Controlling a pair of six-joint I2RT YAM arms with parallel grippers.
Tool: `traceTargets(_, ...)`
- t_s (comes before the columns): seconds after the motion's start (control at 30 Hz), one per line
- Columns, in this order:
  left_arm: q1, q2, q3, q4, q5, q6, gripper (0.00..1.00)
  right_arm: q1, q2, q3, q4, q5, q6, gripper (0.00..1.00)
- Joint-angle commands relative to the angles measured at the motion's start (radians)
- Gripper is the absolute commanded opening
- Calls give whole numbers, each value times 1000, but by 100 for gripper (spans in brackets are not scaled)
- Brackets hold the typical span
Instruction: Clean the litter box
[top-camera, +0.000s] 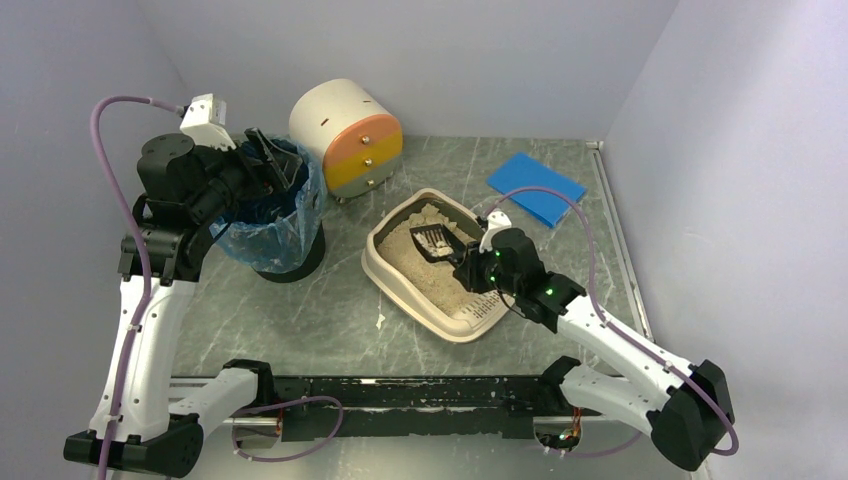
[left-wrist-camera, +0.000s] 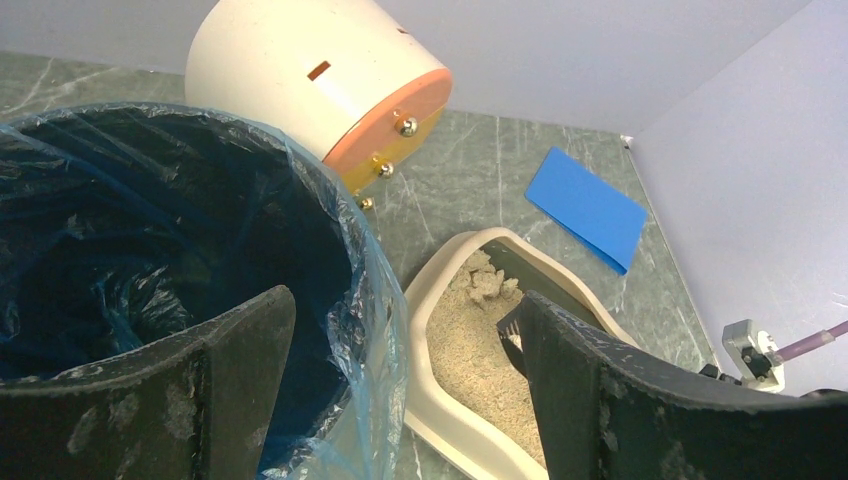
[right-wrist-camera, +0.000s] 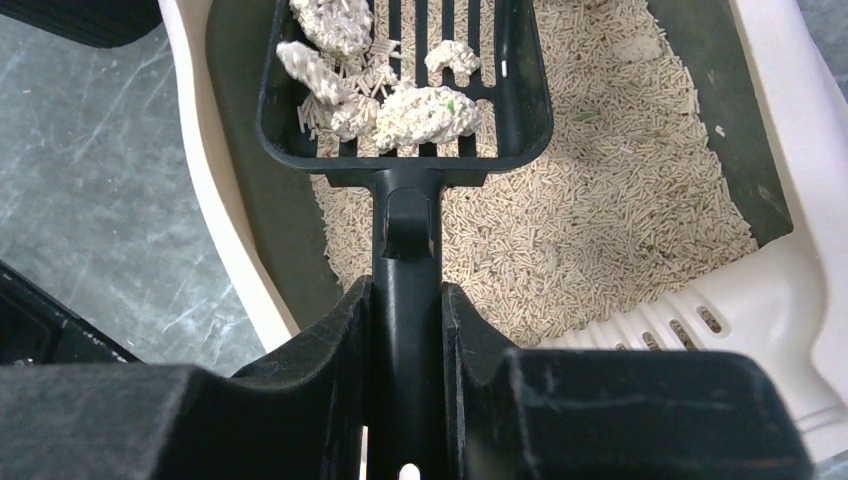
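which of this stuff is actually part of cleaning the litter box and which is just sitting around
In the job:
- litter box
- black slotted scoop, clamped in the right gripper
- white clumps on the scoop
- black bin with blue liner, likely where the clumps go

Lying about:
- white drawer unit with orange and yellow fronts
- blue flat sheet
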Motion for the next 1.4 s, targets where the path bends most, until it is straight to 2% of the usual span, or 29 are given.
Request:
traceTargets(0.0, -8, -14, -6, 7, 19, -2, 87, -8, -5, 13, 56, 20, -89, 0)
traceTargets(0.27, -8, -22, -30, 18, 25, -2, 86, 0, -162, -138, 373, 38, -513, 0)
traceTargets(0.4, -8, -16, -31, 15, 27, -2, 86, 3, -130, -118, 369, 33, -602, 0)
traceTargets(0.63, -8, -17, -29, 16, 21, -3, 87, 82, -116, -147, 374, 139, -640, 0)
traceTargets(0.73, -8, -14, -31, 11, 23, -3, 86, 106, -126, -151, 356, 244, -621, 0)
traceTargets(0.83, -9, -17, -37, 18, 24, -7, 86, 126, -120, -147, 367, 177, -606, 0)
traceTargets(0.93, -9, -12, -33, 16, 26, -9, 86, 183, -99, -137, 348, 297, -571, 0)
traceTargets(1.0, -9, -12, -25, 11, 26, -5, 86, 183, -128, -175, 420, 198, -539, 0)
traceTargets(1.03, -8, -13, -23, 10, 22, -2, 86, 187, -112, -156, 394, 180, -527, 0)
traceTargets(1.1, -8, -13, -14, 3, 11, 2, 87, 205, -61, -109, 300, 283, -501, 0)
traceTargets(1.13, -8, -13, -10, -1, 11, 4, 86, 202, -73, -123, 309, 308, -501, 0)
traceTargets(1.2, -8, -14, -6, -4, 17, 5, 86, 196, -128, -169, 374, 259, -526, 0)
traceTargets(1.23, -8, -14, -7, -6, 15, 7, 86, 200, -120, -159, 349, 257, -539, 0)
traceTargets(1.3, -8, -15, -7, -9, 9, 9, 87, 208, -62, -107, 236, 374, -522, 0)
traceTargets(1.33, -8, -17, -9, -9, 12, 8, 87, 202, -74, -117, 250, 387, -521, 0)
traceTargets(1.37, -8, -20, -11, -6, 15, 5, 87, 194, -107, -145, 296, 333, -531, 0)
